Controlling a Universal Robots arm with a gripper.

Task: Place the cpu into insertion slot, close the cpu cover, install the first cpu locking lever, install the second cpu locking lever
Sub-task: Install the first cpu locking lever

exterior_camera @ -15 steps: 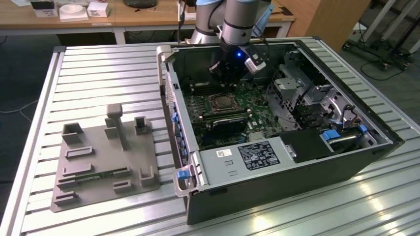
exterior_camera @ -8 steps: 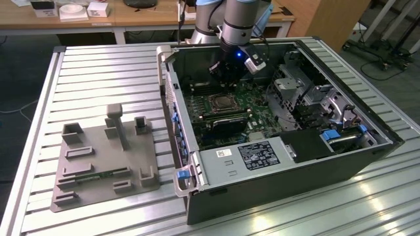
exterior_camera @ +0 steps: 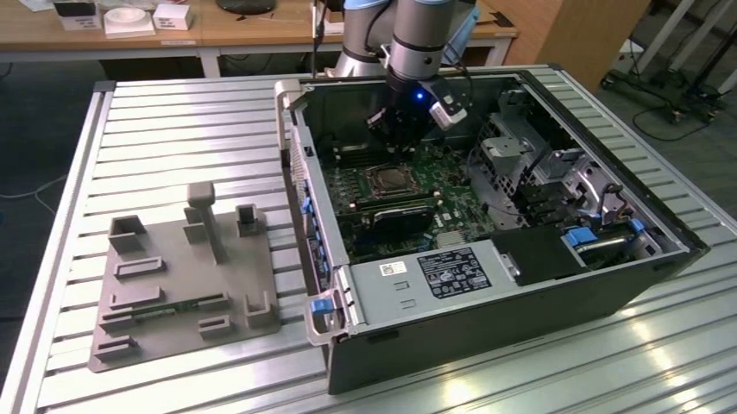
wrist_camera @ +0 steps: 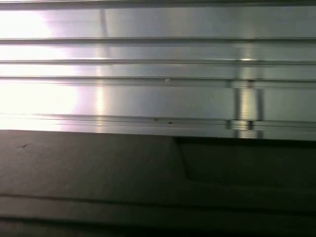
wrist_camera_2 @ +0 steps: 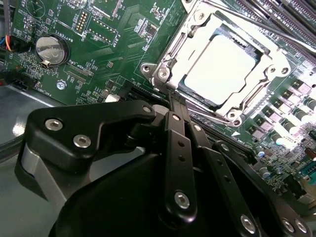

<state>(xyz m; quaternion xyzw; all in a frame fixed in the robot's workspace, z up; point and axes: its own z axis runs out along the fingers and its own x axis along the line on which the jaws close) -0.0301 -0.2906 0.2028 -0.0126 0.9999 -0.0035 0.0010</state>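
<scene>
Currently the tool (wrist_camera_2: 170, 96) sits inside the open computer case (exterior_camera: 599, 285), fingers drawn together to a narrow tip, nothing visibly held. Just beyond that tip lies the cpu (wrist_camera_2: 224, 64), seated in the insertion slot (wrist_camera_2: 197, 91) with the cpu cover (wrist_camera_2: 170, 59) down around it. Tool linkage hides the near board; whether the tip touches the cover edge is unclear. First wrist view: ribbed counter (wrist_camera: 158, 94), dark case wall below
</scene>
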